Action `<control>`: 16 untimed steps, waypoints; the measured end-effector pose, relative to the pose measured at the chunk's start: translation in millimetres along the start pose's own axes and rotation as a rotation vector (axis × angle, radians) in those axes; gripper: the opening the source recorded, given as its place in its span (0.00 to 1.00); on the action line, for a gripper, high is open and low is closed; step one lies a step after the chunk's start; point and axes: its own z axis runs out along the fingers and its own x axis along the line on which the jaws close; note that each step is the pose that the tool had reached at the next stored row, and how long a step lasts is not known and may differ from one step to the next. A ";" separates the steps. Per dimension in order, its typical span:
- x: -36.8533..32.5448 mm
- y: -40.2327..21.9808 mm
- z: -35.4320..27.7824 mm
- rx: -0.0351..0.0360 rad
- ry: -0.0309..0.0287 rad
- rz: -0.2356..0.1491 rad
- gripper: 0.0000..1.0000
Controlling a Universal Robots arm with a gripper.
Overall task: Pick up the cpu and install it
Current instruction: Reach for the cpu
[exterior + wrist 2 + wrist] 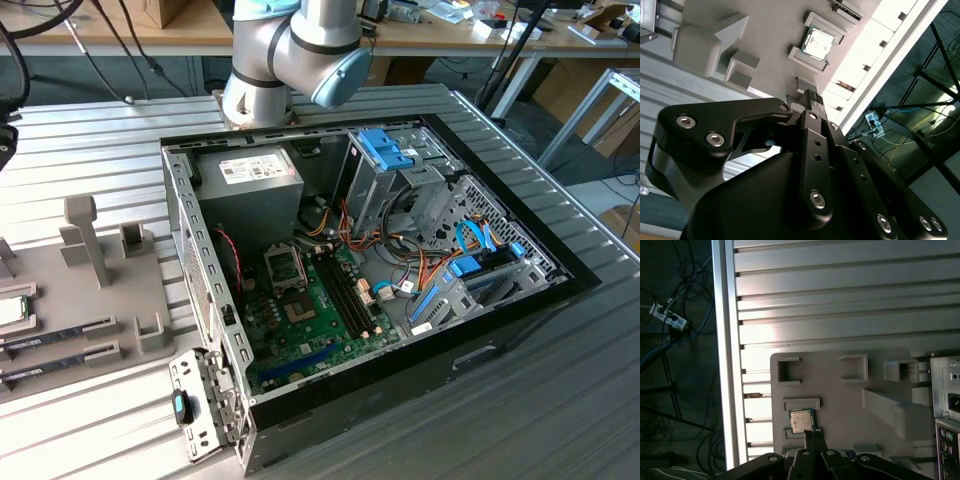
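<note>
One cpu (801, 420), silvery-topped and green-rimmed, lies flat in a raised nest near the edge of the matte grey fixture plate (840, 400). The black gripper (813, 436) hangs near it, pressed together and empty. The pick-up looks unstarted, and the gripper seems too closed to straddle the cpu. Just left of the exterior view's centre, the socket (283, 265) sits in the open steel case (185, 240).
</note>
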 end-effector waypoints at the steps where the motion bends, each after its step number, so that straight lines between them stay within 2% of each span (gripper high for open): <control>1: 0.0 0.0 1.7 0.0000 0.0000 0.000 0.11; 2: -0.1 0.0 3.4 0.0000 0.0000 0.000 0.11; 7: -0.3 -0.2 19.7 0.0000 0.0000 0.000 0.11; 12: 2.3 -2.8 27.5 0.0000 -0.0001 -0.003 0.11; 16: 3.4 -5.5 31.0 0.0007 0.0007 -0.028 0.11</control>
